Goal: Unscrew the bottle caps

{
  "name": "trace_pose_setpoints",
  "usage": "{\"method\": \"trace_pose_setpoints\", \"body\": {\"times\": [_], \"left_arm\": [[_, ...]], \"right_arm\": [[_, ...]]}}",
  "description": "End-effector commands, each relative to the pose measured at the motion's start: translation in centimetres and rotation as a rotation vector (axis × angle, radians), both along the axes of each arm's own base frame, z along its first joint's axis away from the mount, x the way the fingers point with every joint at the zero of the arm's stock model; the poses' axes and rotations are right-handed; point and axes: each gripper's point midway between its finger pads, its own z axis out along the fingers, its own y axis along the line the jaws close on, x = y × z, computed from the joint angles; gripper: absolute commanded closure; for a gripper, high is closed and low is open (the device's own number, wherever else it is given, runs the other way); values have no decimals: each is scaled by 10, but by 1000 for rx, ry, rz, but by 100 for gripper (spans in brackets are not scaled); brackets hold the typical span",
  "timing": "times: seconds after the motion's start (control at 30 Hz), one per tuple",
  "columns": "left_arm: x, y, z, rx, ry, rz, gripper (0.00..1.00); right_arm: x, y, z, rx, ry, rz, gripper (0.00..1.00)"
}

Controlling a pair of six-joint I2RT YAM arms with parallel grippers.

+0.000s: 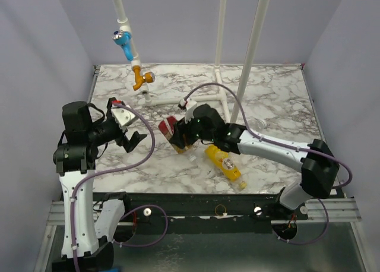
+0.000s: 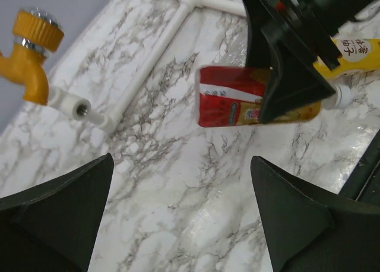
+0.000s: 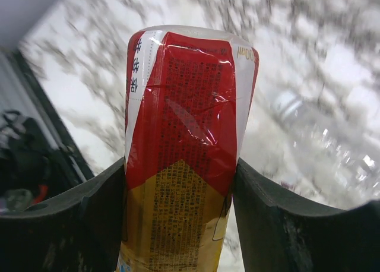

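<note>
My right gripper [image 1: 185,138] is shut on the brown bottle with the red label [image 1: 171,131], gripping it across its body. In the right wrist view both fingers press the label [image 3: 181,123]. In the left wrist view the bottle [image 2: 228,97] lies sideways with its base towards my left arm and a small white cap [image 2: 343,97] at its far end. My left gripper [image 1: 135,140] is open and empty, left of the bottle and apart from it, over bare marble [image 2: 181,159]. The yellow-orange bottle [image 1: 224,162] lies on the table under the right arm.
A clear bottle [image 3: 320,141] shows blurred beside the held bottle. A white pipe with a blue tap handle [image 1: 122,37] and a yellow tap [image 1: 142,79] hangs at the back left. A white pipe frame [image 1: 178,100] lies on the marble, and upright pipes [image 1: 252,52] stand behind.
</note>
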Motion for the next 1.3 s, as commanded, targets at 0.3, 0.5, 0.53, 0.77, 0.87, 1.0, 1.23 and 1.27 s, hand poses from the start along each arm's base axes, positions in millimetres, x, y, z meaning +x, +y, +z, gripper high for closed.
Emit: {"method": "trace_pose_setpoints", "body": {"times": [0.3,0.5,0.53,0.77,0.87,1.0,1.23,1.27], "left_arm": [[-43,-29,8,436,-845,-490,1],[-47,-39,20,467,-1063,-543,1],[-48,-40,19,474,-1084,-553,1],[-42,-45,5,495,-1172,-624,1],[-35,-46,1,519,-1212,-650,1],[-21,-44,2,536,-1203,-662,1],[-12,-43,-5,566,-1163,-667,1],[-11,-43,-7,569,-1154,-667,1]], "right_arm": [[-22,18,121,228,107,419,41],[-24,20,120,216,155,417,41],[-24,20,119,213,159,416,41],[-23,29,116,193,188,433,44],[-25,34,115,174,185,441,44],[-30,42,111,135,175,448,45],[-36,53,116,116,155,462,47],[-38,54,116,110,154,467,47]]}}
